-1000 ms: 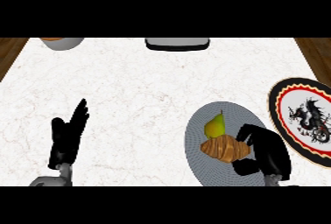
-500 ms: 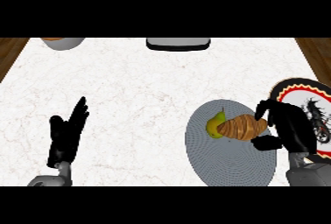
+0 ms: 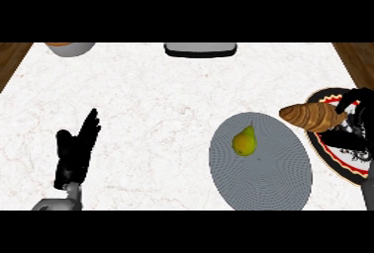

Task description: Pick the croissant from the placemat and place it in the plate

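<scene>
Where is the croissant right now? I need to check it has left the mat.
In the head view the croissant is at the right, held by the right robot hand over the plate's left rim, just past the mat and pear.

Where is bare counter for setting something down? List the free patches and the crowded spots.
Free: the wide marble stretch between the left hand and the placemat, running up toward the bowl and tray. Crowded: the right edge, where the right hand holds the croissant by the plate; a pear sits on the placemat.

White veined marble counter [image 3: 168,94], woven grey placemat [image 3: 266,173]
</scene>
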